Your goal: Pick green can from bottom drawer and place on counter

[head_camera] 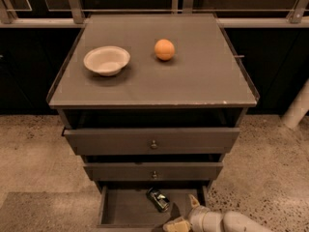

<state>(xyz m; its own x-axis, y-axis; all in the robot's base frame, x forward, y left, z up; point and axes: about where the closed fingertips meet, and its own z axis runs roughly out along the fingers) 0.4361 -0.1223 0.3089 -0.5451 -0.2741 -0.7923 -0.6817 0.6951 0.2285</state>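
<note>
Green can (158, 199) lies on its side in the open bottom drawer (120, 211), bottom centre of the frame — end effector (185, 212) just right of it, spread.

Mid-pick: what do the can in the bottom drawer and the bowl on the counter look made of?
Can: probably thin metal, glossy; dark green body with bright silver glints at its end. Bowl: matte off-white with a thin rim; paper, foam or plastic, the look leaves it open. The gripper is at the bottom drawer's front right, beside the can, apart from it.
</note>
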